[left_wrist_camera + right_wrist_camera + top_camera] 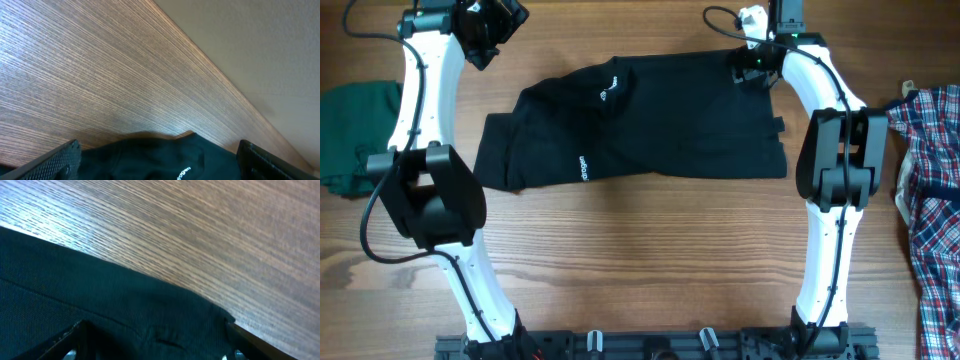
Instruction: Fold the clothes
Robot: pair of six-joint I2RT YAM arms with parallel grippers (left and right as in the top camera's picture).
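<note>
The black shirt (650, 120) lies folded into a wide band across the far middle of the wooden table, with white lettering showing near its left half. My left gripper (488, 35) is open and hovers past the shirt's far left corner. In the left wrist view its jaws (160, 162) are spread wide over the shirt's edge (150, 155). My right gripper (756, 62) is open at the shirt's far right corner. In the right wrist view its jaws (160, 345) straddle the black fabric (100, 295) without closing on it.
A dark green folded garment (355, 130) lies at the left edge. A red-white-blue plaid shirt (932, 190) lies at the right edge. Bare wood (640, 260) runs in front of the shirt. The table's far edge (235, 95) shows in the left wrist view.
</note>
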